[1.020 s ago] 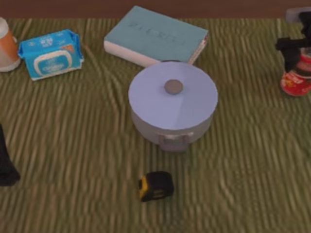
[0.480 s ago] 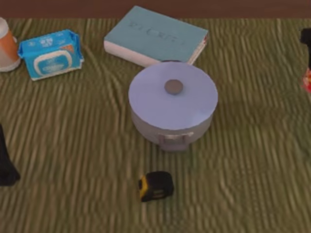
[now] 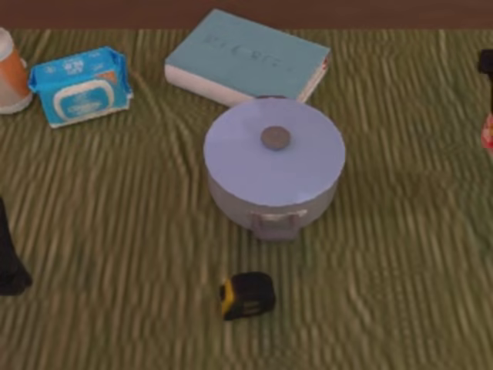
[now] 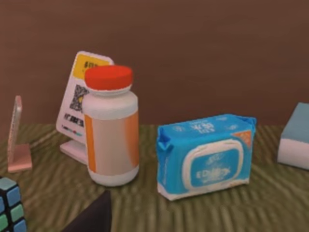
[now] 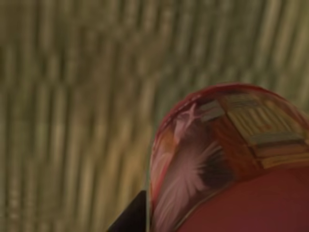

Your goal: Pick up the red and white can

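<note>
Top view shows the can as a red sliver at the table's right edge, right of the pot, with my right gripper just above it. Right wrist view has the can filling the lower right of the frame close against a dark finger over the green cloth; I cannot tell whether my jaws are clamped. My left arm sits parked at the left edge.

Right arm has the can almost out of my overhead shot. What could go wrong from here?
1. The red and white can sits at the top view's right edge under the right gripper, so a slip might go unseen.
2. The right wrist view shows only one dark finger beside the can; the grip can't be confirmed.
</note>
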Controlling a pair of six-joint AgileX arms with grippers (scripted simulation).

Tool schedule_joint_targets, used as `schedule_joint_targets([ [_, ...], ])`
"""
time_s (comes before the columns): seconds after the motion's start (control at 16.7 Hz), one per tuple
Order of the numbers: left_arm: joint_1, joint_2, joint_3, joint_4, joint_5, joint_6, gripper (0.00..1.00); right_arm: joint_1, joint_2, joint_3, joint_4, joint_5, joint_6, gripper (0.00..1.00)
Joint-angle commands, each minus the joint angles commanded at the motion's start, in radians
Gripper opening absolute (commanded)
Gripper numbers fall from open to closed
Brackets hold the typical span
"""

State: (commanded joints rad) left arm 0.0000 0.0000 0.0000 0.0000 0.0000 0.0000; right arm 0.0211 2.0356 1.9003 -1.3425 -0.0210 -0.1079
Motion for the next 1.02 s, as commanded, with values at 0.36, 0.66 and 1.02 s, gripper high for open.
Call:
schedule_joint_targets([
  [0.36, 0.0, 0.0, 0.0, 0.0, 0.0, 0.0, 1.0, 0.163, 0.048, -0.034, 0.087, 0.034, 0.25, 0.0],
  [0.66, 0.0, 0.0, 0.0, 0.0, 0.0, 0.0, 1.0, 0.271, 0.08, -0.066, 0.144, 0.057, 0.406, 0.0],
  [1.02, 0.0, 0.0, 0.0, 0.0, 0.0, 0.0, 1.0, 0.267, 0.079, -0.079, 0.16, 0.054, 0.408, 0.0],
])
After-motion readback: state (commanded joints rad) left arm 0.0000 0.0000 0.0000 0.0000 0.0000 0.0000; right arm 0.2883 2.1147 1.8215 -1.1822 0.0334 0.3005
